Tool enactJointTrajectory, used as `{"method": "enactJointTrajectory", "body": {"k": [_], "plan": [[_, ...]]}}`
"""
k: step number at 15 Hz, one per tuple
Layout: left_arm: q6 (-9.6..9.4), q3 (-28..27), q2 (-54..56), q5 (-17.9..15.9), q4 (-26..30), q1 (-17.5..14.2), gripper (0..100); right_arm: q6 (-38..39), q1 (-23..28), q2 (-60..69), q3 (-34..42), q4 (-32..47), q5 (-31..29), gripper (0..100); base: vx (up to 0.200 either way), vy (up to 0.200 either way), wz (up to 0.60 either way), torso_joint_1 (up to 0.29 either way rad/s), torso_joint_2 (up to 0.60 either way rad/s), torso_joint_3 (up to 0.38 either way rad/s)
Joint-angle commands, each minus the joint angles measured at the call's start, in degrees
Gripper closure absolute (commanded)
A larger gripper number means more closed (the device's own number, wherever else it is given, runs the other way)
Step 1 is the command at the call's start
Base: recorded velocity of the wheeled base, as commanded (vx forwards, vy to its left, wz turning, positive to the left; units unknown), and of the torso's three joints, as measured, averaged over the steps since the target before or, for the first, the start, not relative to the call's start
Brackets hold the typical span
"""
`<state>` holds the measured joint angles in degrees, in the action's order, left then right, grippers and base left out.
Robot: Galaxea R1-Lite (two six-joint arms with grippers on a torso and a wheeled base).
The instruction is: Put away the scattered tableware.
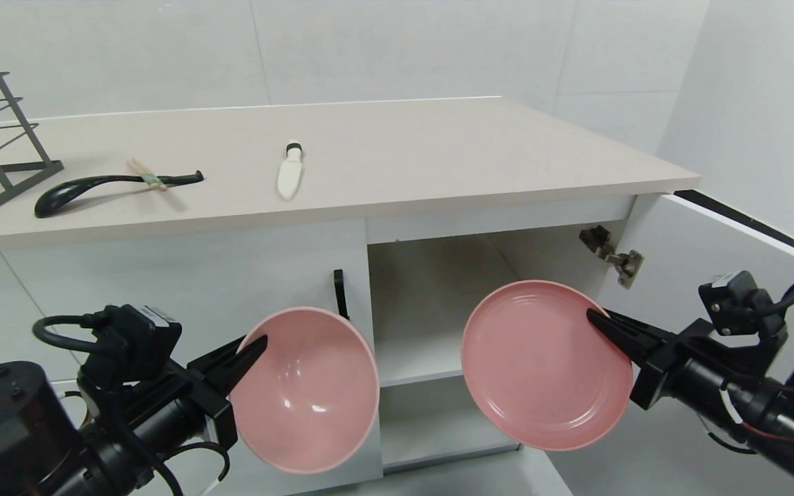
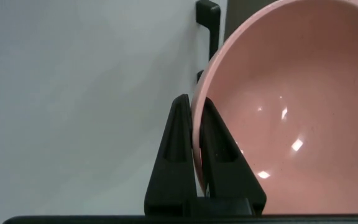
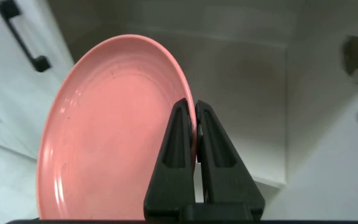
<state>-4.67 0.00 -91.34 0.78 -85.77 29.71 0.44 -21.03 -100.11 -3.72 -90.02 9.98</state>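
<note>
The open cabinet (image 1: 431,303) stands just ahead of both grippers. The right gripper (image 1: 593,317) is clamped on the rim of a pink plate (image 1: 542,372), held on edge before the opening. The left gripper (image 1: 259,342) pinches the rim of a pink bowl (image 1: 307,393), which hangs in front of the closed door (image 1: 197,275). Neither dish looks stowed yet. On the counter (image 1: 438,151) above and beyond them, a black ladle (image 1: 73,189), a white knife (image 1: 290,172) and chopsticks (image 1: 147,176) are left to collect.
</note>
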Motion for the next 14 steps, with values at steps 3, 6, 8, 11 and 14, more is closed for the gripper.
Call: {"method": "enactJointTrajectory", "body": {"k": [3,6,8,11,14], "plan": [[0.01,0.0,-0.2,0.1,0.9,0.6,100,0.6,-1.8,-4.7,0.3,0.0,0.0,100,0.000,0.000,0.00,0.000,0.00,0.000],[0.10,0.0,0.1,0.1,2.4,0.9,100,0.7,-1.8,-9.8,-2.1,0.0,0.0,100,0.000,0.000,0.00,0.000,0.00,0.000],[0.10,0.0,1.6,0.2,7.6,0.8,100,0.7,-2.1,-15.4,-4.8,0.0,0.0,100,0.100,0.000,0.00,-0.001,0.00,0.004],[-0.16,0.0,9.7,-0.1,15.3,4.0,100,0.7,-2.1,-21.7,-8.9,0.0,0.0,100,0.133,0.000,0.00,-0.002,0.00,0.005],[-1.92,0.0,13.0,-0.1,17.4,6.0,100,0.7,-1.9,-26.8,-11.8,0.0,0.0,100,0.000,0.000,0.00,0.000,0.00,0.000]]}}
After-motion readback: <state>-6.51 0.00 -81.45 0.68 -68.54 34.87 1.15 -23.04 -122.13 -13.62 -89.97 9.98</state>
